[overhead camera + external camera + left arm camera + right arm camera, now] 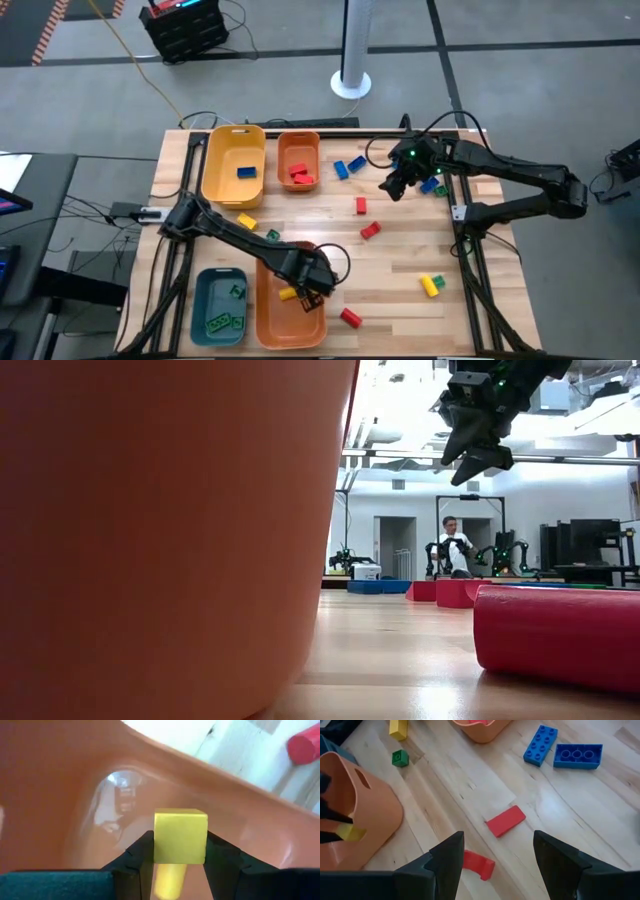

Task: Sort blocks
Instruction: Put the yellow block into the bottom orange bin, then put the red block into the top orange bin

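The left gripper [303, 284] reaches over the rim of the large orange plastic bin [268, 320] at the near edge of the pale wooden worktop [400, 255], its fingers [137, 855] closed on a small yellow plastic brick [180, 836] held inside the bin's walls, with little free room around it. A long teal plastic bin [200, 300] touches that bin on the side toward the near left corner and holds three green bricks [225, 322].

The right gripper [398, 185] hangs high above the far right part of the worktop with its fingers [447, 855] spread wide and holding nothing. Below it the wood lies open, with some loose bricks close together.

At the far edge stand a yellow plastic bin [225, 165] holding one blue brick [246, 172] and a smaller orange plastic bin [297, 150] holding red bricks [301, 176].

Loose on the wood are two blue bricks [540, 744] near the small orange bin, two flat red bricks [505, 820] toward the middle, a round red plastic piece [350, 317] just beside the large orange bin, a yellow and a green brick [431, 283] near the right edge, and a yellow brick [247, 221] with a small green one [399, 758] near the yellow bin.

In the low view, a person [455, 545] sits far off in the bright room beyond.
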